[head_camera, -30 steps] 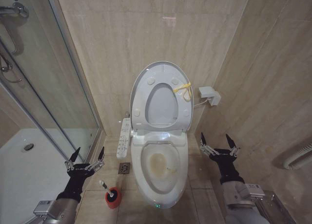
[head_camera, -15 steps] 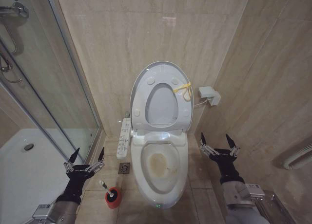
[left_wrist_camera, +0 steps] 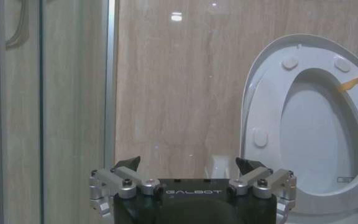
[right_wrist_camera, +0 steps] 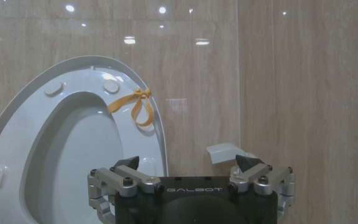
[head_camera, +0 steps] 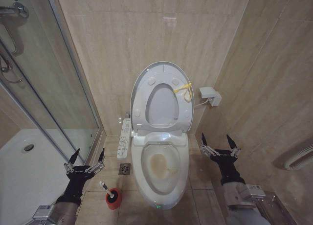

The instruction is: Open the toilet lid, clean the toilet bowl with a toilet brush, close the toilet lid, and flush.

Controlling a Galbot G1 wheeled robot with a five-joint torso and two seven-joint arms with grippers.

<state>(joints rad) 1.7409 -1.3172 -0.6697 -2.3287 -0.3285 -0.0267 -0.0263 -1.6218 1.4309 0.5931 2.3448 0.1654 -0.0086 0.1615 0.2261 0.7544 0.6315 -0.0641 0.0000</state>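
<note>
While open, left pincer point(head_camera: 87, 156) hovers above toilet brush point(head_camera: 108, 191).

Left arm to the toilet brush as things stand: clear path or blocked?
Probably clear. The left gripper hangs open beside and above the toilet brush, whose handle sticks up out of the red cup holder on the floor. Nothing stands between them; the toilet bowl sits on the far side.
</note>
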